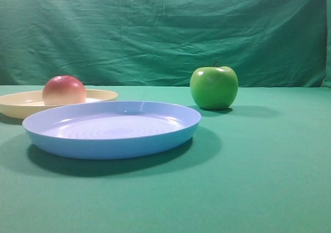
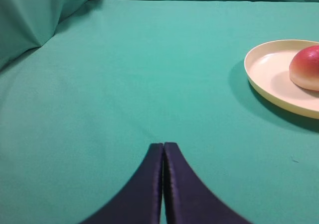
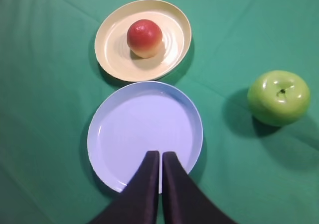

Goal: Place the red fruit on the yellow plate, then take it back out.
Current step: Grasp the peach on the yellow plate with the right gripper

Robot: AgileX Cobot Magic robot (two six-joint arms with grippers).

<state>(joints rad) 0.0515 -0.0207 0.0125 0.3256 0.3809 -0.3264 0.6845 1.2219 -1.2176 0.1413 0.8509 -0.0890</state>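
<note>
The round red fruit (image 3: 144,38) with a pale bottom sits in the shallow yellow plastic plate (image 3: 112,64), far ahead of my right gripper (image 3: 160,157). That gripper is pressed together, holding nothing, above the big light-blue plate (image 3: 119,119). The shiny green apple (image 3: 278,97) is off to its right. My left gripper (image 2: 163,147) is pressed together too, over the green counter (image 2: 124,74).

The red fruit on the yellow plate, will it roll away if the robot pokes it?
Probably a little. The red fruit is round and smooth, so a poke would likely set it rolling. The yellow plate has a low rim that may stop a gentle roll, but not a hard push. Its glossy skin could be slippery to pinch, so a grip across its widest part seems safest.
</note>
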